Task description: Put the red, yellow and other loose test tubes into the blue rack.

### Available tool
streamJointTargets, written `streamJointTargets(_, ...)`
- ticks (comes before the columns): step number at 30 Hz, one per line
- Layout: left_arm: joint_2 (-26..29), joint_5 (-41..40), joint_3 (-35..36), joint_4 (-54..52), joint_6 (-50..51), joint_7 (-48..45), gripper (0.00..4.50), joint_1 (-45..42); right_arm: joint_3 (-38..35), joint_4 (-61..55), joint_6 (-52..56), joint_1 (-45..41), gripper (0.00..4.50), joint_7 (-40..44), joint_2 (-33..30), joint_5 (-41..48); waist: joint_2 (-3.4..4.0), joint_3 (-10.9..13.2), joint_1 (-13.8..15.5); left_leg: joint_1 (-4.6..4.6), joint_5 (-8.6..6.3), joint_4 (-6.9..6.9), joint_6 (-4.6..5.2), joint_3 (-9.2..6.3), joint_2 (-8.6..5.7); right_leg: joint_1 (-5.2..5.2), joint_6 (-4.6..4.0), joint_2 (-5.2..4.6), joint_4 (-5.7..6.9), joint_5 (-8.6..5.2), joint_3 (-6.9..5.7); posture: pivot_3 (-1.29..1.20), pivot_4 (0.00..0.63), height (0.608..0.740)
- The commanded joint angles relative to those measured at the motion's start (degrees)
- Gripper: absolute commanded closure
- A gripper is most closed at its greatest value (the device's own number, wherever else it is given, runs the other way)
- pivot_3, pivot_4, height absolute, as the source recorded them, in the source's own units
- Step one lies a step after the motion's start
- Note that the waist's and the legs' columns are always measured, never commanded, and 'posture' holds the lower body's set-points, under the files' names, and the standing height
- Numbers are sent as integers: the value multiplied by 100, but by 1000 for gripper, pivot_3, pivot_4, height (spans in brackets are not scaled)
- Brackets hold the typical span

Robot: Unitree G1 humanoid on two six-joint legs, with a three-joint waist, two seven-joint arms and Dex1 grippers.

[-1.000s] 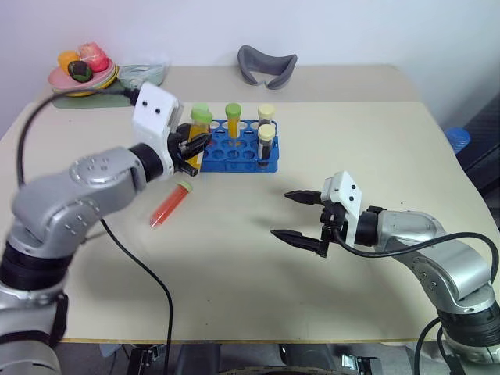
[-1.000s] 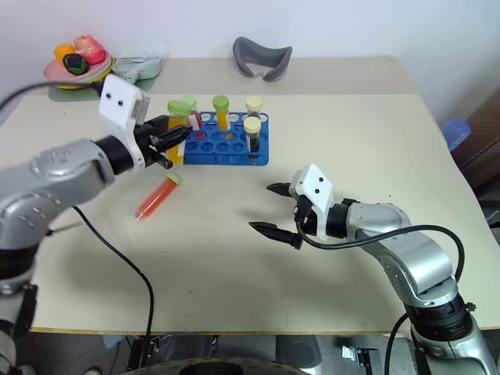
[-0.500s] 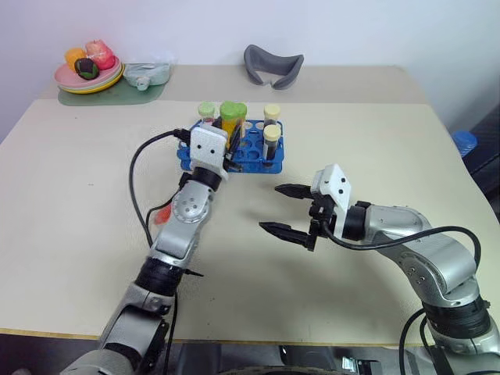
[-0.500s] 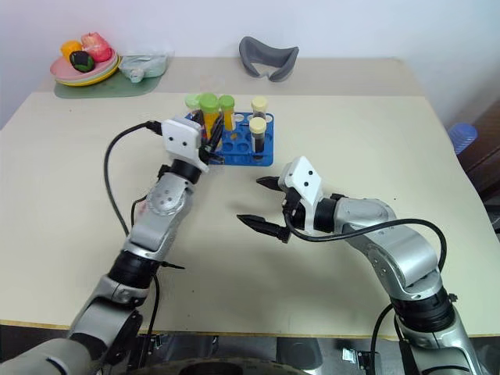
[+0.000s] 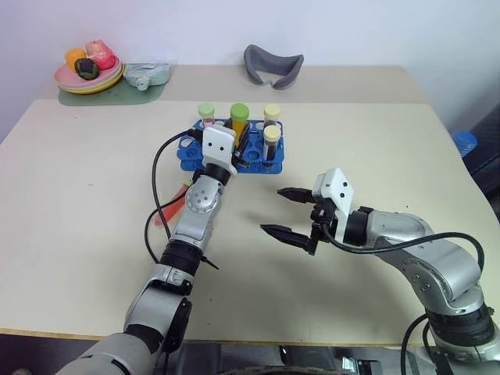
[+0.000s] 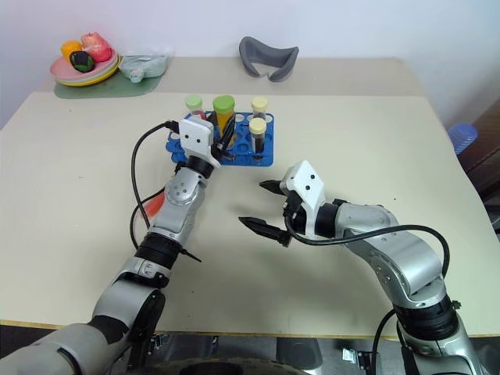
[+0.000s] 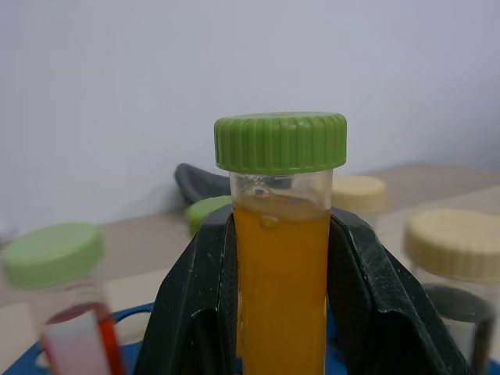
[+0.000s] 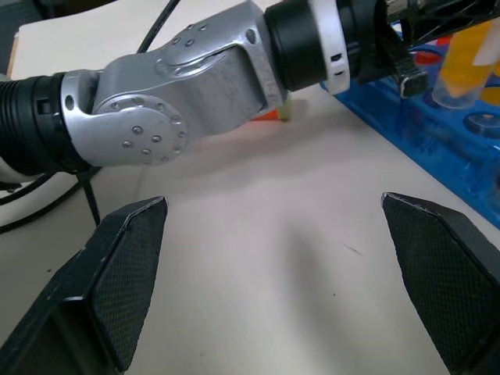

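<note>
Blue rack [image 5: 234, 153] mid-bench held four capped tubes; left gripper [image 7: 281, 266] clamped the yellow tube [image 7: 280, 289] above it, red tube [image 5: 173, 205] lay loose beside it, right gripper [image 5: 284, 212] gaped empty.

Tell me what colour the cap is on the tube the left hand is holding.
Green, over orange-yellow liquid; the cap shows best in the left wrist view.
</note>
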Motion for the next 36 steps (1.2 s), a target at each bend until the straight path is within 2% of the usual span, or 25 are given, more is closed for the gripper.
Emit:
streamJointTargets(1,-82,11,112,-86,-175,-95,3253,12,-145,-267,-18,25,0,-30,-63,107,0,0,-4,0,0,0,0,0,0,0,0,0,0,0,0,0,150,740)
streamJointTargets(11,-62,319,195,-167,-218,26,3253,104,-160,-166,-64,11,0,-128,-29,17,0,0,-8,1,1,0,-1,0,0,0,0,1,0,0,0,0,150,740)
streamJointTargets(27,-57,326,281,-343,-127,1,3253,290,-128,345,-558,20,0,-1061,376,-881,1,0,-11,2,1,-1,-3,0,0,0,0,1,2,0,1,0,150,740)
streamJointTargets(36,-123,239,315,-247,-120,-30,3253,197,-125,315,-568,73,0,-1151,524,-982,1,-1,-8,2,2,-1,-3,0,0,0,0,0,2,0,1,0,150,740)
